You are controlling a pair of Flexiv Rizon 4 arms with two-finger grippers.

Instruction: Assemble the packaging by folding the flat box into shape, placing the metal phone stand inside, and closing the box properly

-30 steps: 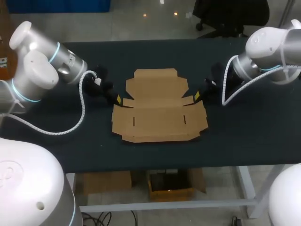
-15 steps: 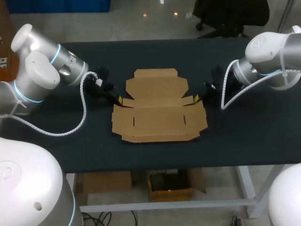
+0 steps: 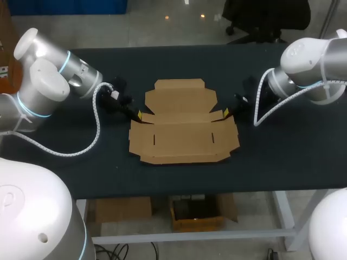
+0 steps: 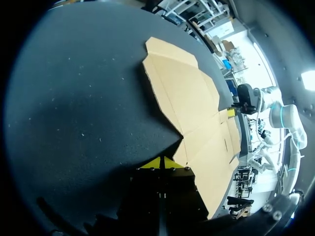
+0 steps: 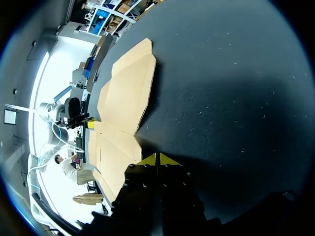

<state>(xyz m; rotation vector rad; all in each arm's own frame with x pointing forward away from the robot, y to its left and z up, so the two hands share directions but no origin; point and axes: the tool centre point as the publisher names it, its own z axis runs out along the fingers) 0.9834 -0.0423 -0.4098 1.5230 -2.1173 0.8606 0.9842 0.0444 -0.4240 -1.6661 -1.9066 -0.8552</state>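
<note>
Left end effector [image 3: 137,115] and right end effector [image 3: 226,112] are both pinched closed on nothing. The box [image 3: 181,130] lies flat and unfolded mid-surface [image 3: 282,157], no stand in sight. Over the last second both tips crept in toward its side notches, so I'd guess flap folding comes next

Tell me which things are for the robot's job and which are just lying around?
For the job:
- flat brown cardboard box, still unfolded
- left tool with yellow tips, at one side of the box
- right tool with yellow tips, at the other side

Just there:
- dark table, which only carries the box

The metal phone stand does not show in any view.
</note>
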